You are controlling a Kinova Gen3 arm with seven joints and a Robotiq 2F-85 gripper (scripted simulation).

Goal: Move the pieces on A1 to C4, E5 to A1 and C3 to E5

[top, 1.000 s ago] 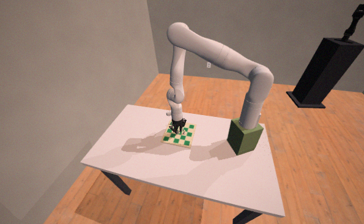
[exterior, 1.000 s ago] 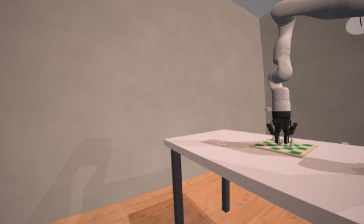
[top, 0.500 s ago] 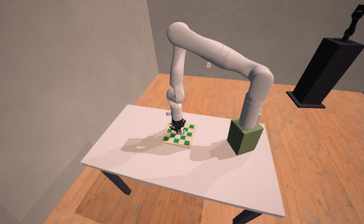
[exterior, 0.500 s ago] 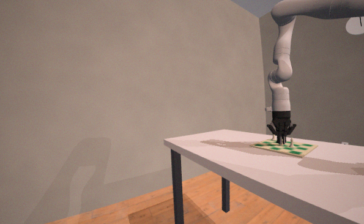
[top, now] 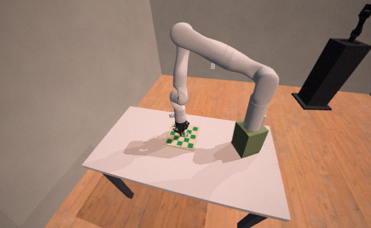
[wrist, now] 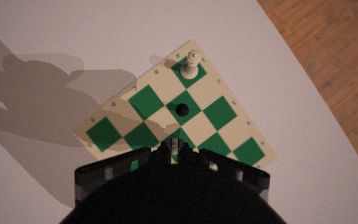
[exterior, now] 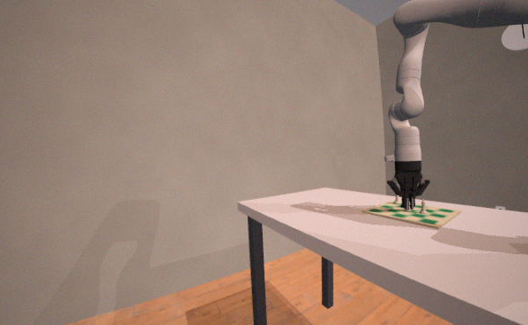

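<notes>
The green and cream board (wrist: 179, 117) lies on the white table; it also shows in the top view (top: 183, 137) and the exterior view (exterior: 412, 213). My gripper (wrist: 174, 145) is down at the board, near its middle, and is shut on a small pale piece (wrist: 176, 145) that the fingers mostly hide. A black piece (wrist: 181, 107) stands one square diagonally beyond it. A white piece (wrist: 192, 64) stands upright on the far corner square. The gripper also shows in the top view (top: 180, 131) and the exterior view (exterior: 407, 205).
The arm's green base block (top: 249, 139) stands on the table to the right of the board. A black pedestal (top: 332, 73) stands on the wooden floor far to the right.
</notes>
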